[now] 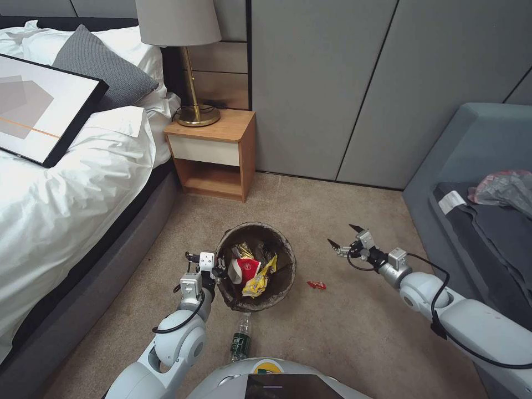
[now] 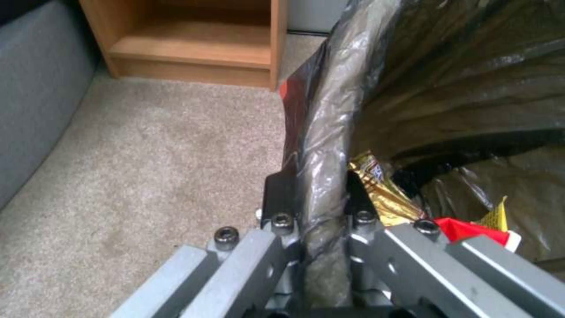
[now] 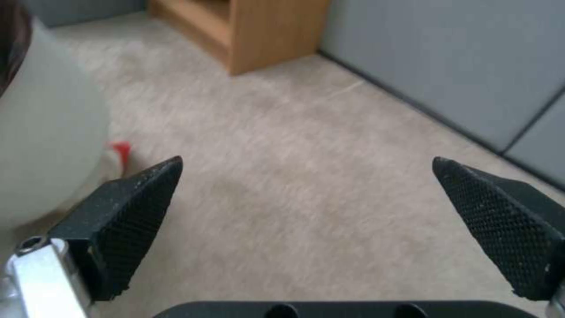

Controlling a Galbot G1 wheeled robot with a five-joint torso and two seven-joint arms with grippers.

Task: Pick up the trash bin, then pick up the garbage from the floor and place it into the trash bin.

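The trash bin (image 1: 256, 266) sits on the carpet (image 1: 343, 332) just in front of the robot, approx. centre of the head view, w/ its dark bag liner (image 2: 447, 88) folded over the rim. Inside lie a red-and-white noodle cup (image 1: 245, 270), a yellow snack wrapper (image 1: 259, 281) and a gold wrapper (image 2: 377, 185). The left gripper (image 2: 312, 194) is clamped on the near-left rim, one finger outside the wall, one inside, liner pinched between. Judged: the bin is thin plastic, light, fairly stiff but apt to flex at the rim; the liner film is slick, so the pinch could slide if the bin tilts, and a hold deep over the rim looks safest.

Garbage not yet in: a small red wrapper (image 1: 316, 285) on the carpet just right of the bin, and a green-labelled clear bottle (image 1: 241, 338) lying between the bin and the robot's base. The wrapper prob. weighs nothing, is soft and crinkly, lies flat; a top-down pinch on its raised middle suits. The bottle is rigid, smooth, likely to roll; take it across the body at the label.

The right gripper (image 1: 343, 239) hovers over bare carpet right of the red wrapper, fingers spread wide, holding nothing.

Beyond: wooden nightstand (image 1: 216, 149) w/ brass lamp (image 1: 188, 66), bed (image 1: 61, 194) at left, grey sofa (image 1: 471, 166) at right
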